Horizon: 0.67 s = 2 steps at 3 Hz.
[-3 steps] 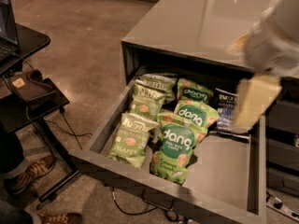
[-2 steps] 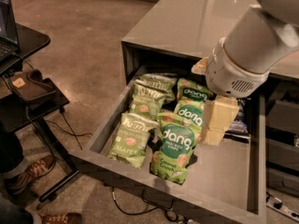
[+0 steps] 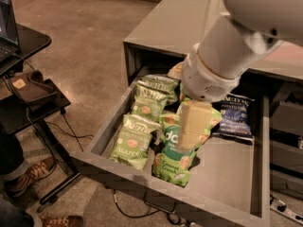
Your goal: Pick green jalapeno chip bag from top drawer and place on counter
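The top drawer [image 3: 222,174] stands pulled open from the grey cabinet. Three light yellow-green jalapeno chip bags lie along its left side: one at the front [image 3: 134,141], one behind it [image 3: 150,100] and one at the back [image 3: 161,82]. Darker green "dang" bags [image 3: 174,162] lie in the middle, and a dark blue chip bag [image 3: 234,115] lies at the back right. My gripper [image 3: 191,126], a pale block under the white arm [image 3: 222,56], hangs inside the drawer over the dang bags, just right of the jalapeno bags. The glossy grey counter [image 3: 170,27] lies behind the drawer.
A black stand [image 3: 28,103] with a laptop [image 3: 7,27] and a brown object [image 3: 31,84] is on the left. A person's shoes [image 3: 28,176] are at the bottom left. Cables hang under the drawer front. Lower drawers [image 3: 286,126] stick out on the right.
The arm has swung left and down from the drawer's right side. The gripper now hangs lower over the dang bags in the middle of the drawer.
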Each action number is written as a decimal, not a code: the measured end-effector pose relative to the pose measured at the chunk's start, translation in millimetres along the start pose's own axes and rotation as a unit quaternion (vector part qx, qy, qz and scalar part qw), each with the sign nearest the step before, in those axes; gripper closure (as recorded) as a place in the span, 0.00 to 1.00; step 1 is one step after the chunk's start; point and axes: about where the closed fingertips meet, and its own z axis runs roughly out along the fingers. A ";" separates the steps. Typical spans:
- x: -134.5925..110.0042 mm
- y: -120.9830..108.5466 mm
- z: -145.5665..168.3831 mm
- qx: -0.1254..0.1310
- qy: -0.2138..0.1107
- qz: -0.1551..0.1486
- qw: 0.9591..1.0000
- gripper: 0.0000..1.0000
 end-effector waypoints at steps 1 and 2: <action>-51.1 -7.0 39.9 -0.017 -0.057 -0.012 0.998 0.00; -97.3 -15.3 69.5 -0.003 -0.101 -0.021 0.995 0.00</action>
